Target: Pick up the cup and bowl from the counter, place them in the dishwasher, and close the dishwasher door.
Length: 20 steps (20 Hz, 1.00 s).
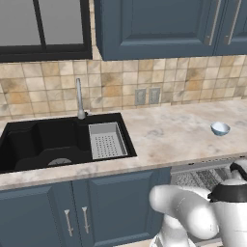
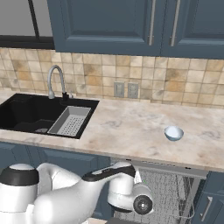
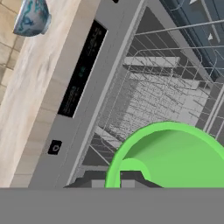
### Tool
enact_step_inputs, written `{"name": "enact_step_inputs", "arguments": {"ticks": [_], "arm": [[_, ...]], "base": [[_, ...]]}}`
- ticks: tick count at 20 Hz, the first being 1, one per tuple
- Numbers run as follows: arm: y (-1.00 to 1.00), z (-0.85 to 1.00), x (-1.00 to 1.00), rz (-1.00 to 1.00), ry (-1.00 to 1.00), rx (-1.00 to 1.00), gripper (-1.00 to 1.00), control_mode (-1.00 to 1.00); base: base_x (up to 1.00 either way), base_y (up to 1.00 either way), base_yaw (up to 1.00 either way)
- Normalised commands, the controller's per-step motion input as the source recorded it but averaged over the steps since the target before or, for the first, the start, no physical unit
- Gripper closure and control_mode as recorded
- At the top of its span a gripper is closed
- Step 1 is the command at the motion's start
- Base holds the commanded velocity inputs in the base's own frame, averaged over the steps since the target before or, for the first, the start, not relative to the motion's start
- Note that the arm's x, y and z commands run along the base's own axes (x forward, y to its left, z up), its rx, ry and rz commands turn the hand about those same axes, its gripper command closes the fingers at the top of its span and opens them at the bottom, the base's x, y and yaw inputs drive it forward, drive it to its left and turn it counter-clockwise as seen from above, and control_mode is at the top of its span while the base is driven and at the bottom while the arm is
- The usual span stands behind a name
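Observation:
The bright green cup (image 3: 175, 157) fills the lower right of the hand view, close to the camera, with my gripper (image 3: 127, 180) shut on its rim. It hangs over the light grey wire rack (image 3: 166, 96) of the open dishwasher (image 2: 170, 188). The dishwasher's fixed front, a grey panel with a black control strip, lies to the left. The pale blue-white bowl (image 1: 220, 128) (image 2: 173, 133) stands upright on the beige marbled counter (image 1: 169, 130) (image 2: 127, 127), right of the sink and above the dishwasher (image 1: 202, 176).
A black double sink (image 1: 53, 142) (image 2: 39, 114) with a grey strainer tray (image 1: 107, 140) and a faucet (image 1: 80, 101) lies left. Blue cabinet doors (image 1: 87, 212) sit below the counter. The blue-patterned bowl shows beyond the control panel, on the marbled counter.

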Motion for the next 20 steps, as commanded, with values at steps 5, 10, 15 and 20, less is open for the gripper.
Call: {"name": "enact_step_inputs", "arguments": {"ticks": [5,10,15,20], "arm": [[-0.28,-0.37,0.07,0.00,0.00,0.05,1.00,-1.00],[-0.19,-0.36,0.11,0.00,0.00,0.06,1.00,-1.00],[-0.08,-0.33,0.11,0.00,0.00,0.04,1.00,-1.00],[-0.08,-0.33,0.14,0.00,0.00,0.02,1.00,-1.00]], "base": [[0.00,0.00,0.00],[0.00,0.00,0.00],[0.00,0.00,0.00],[0.00,0.00,0.00]]}}
